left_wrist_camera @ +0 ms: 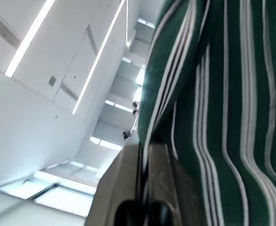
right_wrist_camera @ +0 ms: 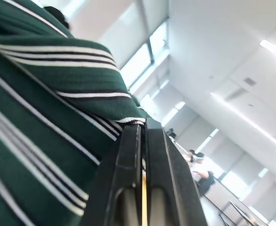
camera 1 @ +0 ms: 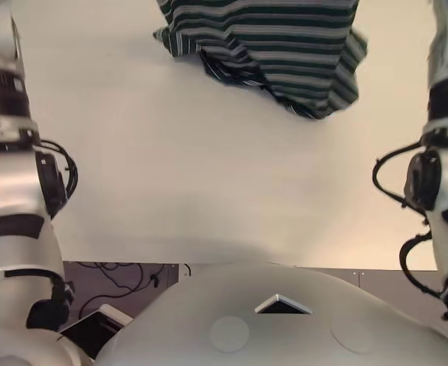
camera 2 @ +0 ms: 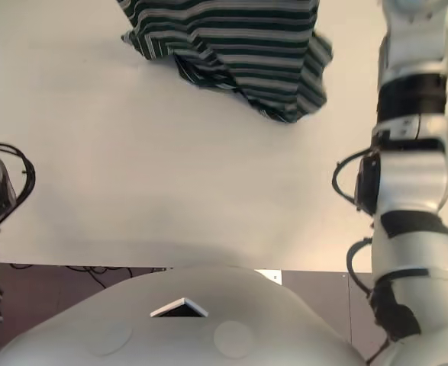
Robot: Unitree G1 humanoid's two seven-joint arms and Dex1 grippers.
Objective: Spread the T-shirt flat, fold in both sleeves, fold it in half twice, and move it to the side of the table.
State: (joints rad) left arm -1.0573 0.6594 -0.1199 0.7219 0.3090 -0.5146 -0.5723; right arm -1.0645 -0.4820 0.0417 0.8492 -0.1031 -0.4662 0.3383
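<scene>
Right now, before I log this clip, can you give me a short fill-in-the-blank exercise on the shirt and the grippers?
1. The T-shirt is dark green with pale ____.
2. The left gripper is ____ on the fabric, fingers pressed together.
3. The right gripper clamps it too, so the number of grippers holding it is ____.
4. Over the table the shirt hangs bunched, not yet spread ____.

Missing words: stripes; shut; two; flat.

Even, bright overhead light; table (camera 1: 208, 175) pale, faint shadow under T-shirt (camera 1: 285, 46). Wrist views: ceiling light strips (left_wrist_camera: 28, 37) glare, windows (right_wrist_camera: 138, 60) blown out white.
</scene>
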